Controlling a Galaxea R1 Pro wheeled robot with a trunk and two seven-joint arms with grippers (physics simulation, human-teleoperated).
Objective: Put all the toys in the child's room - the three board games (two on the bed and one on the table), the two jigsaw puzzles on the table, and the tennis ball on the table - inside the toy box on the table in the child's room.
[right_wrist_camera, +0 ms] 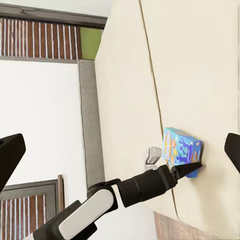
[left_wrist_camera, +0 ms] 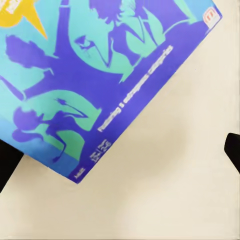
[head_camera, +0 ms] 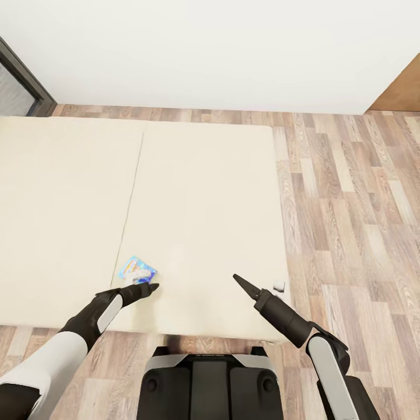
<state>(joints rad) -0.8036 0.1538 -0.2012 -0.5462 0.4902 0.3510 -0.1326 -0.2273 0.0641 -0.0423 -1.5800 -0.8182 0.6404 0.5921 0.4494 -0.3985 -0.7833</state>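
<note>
At the far left of my head view a dark-framed window (head_camera: pixel 17 87) meets the white wall (head_camera: pixel 204 52). Below it spreads the bed (head_camera: pixel 70 192), its beige mattress split by a thin seam running toward the near edge.

The small blue board game (head_camera: pixel 137 270) lies flat on the mattress just right of that seam, close to the bed's near edge and slightly askew. My left claw (head_camera: pixel 147 287) is right at the box's near side; from the head camera its fingers look drawn together into a point, but whether they pinch the box I cannot tell. In my left wrist view the blue board game's lid (left_wrist_camera: pixel 100 75), with turquoise and purple silhouettes and a yellow burst at one corner, lies on the beige cover, with one dark fingertip (left_wrist_camera: pixel 233 150) apart at the frame's side and another dark shape under the box's far corner. My right wrist view shows that left claw (right_wrist_camera: pixel 187 170) tip pressed against the box's lower edge (right_wrist_camera: pixel 181 148).

Farther right, my right claw (head_camera: pixel 243 286) hovers over bare mattress near the near right corner, fingers spread wide and holding nothing. Just beside it a small grey-white object (head_camera: pixel 279 286) sits at the bed's right edge; I cannot make out what it is.

Right of the bed runs wood plank floor (head_camera: pixel 350 204), with a brown panel (head_camera: pixel 399 93) at the wall.
</note>
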